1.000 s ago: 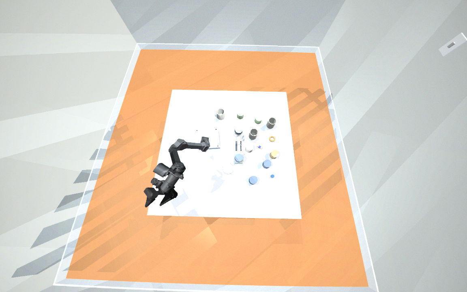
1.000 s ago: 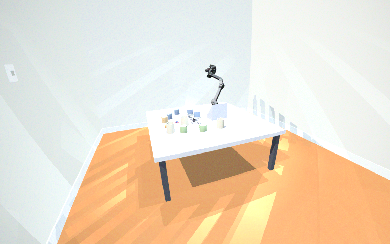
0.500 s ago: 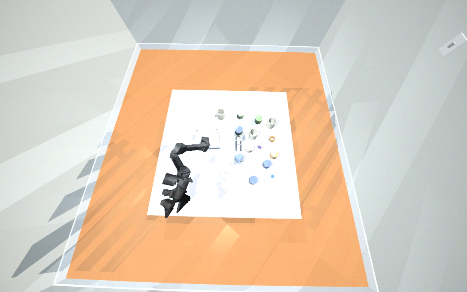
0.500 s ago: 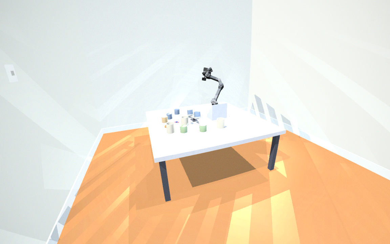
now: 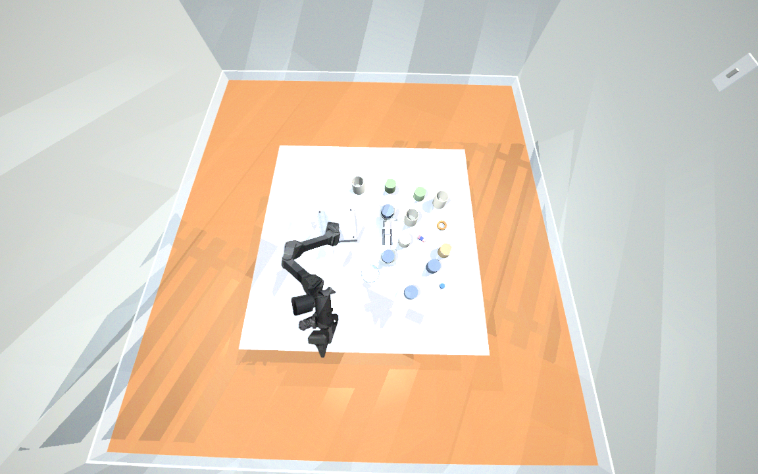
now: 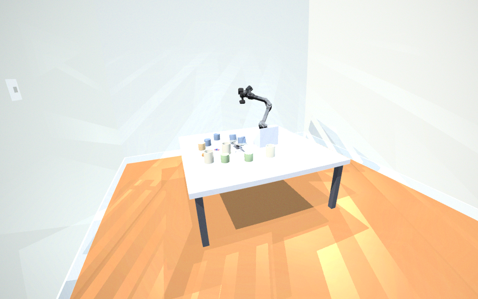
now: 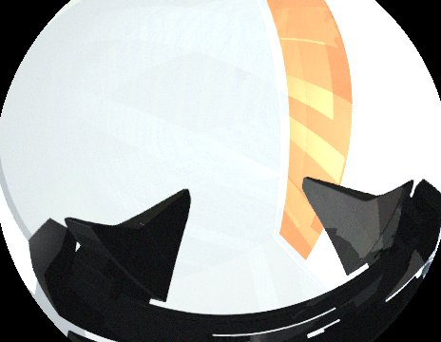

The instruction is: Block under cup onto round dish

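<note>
Two identical blue cups stand on the ends of the small balance point(image 5: 387, 234) point(image 6: 237, 147). One cup point(image 5: 387, 210) point(image 6: 241, 140) is at the end farther from the arm's raised gripper, the other cup point(image 5: 388, 257) point(image 6: 232, 137) at the end nearer the dish. I cannot tell which end is lower. No block shows. The round dish point(image 5: 370, 273) is pale and faint on the white table, beside the nearer cup, with no cup visible over it. My gripper point(image 5: 328, 347) point(image 7: 246, 185) is open and empty, high up and well away from the cups; the wrist view shows only walls, floor and part of the white table behind the fingers.
Around the balance stand grey mugs point(image 5: 411, 216) point(image 6: 270, 150), green cups point(image 5: 419, 193) point(image 6: 248, 156), more blue cups point(image 5: 410, 292) point(image 6: 207, 142) and a yellow cup point(image 5: 445, 250) point(image 6: 201, 145). An orange ring point(image 5: 441, 225) lies near the table edge. A pale upright panel point(image 6: 269, 136) stands by the arm's base.
</note>
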Robot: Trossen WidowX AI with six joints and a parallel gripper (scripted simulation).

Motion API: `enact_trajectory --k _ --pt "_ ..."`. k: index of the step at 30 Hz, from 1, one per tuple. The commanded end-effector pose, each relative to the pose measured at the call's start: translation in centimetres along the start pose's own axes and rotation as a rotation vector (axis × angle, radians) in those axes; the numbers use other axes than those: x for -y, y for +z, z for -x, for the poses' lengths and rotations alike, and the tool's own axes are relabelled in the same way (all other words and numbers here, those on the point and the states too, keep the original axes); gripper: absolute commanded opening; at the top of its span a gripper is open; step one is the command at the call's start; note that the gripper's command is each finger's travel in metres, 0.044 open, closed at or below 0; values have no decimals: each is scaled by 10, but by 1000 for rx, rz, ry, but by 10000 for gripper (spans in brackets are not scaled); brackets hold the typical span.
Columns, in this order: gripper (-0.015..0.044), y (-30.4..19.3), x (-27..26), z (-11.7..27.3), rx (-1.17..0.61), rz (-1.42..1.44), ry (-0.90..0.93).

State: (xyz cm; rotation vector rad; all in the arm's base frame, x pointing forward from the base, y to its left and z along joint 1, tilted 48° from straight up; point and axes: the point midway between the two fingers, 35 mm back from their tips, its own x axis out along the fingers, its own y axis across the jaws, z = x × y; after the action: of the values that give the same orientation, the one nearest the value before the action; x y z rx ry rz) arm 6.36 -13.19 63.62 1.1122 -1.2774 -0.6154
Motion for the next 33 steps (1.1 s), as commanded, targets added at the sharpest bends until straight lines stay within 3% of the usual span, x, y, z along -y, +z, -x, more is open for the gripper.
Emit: enact_trajectory --k 1,16,33 --pt "440 -41 22 2 -112 83 -46" --pt "440 -148 94 43 -435 337 -152" --pt "440 -248 173 160 -911 684 -158"
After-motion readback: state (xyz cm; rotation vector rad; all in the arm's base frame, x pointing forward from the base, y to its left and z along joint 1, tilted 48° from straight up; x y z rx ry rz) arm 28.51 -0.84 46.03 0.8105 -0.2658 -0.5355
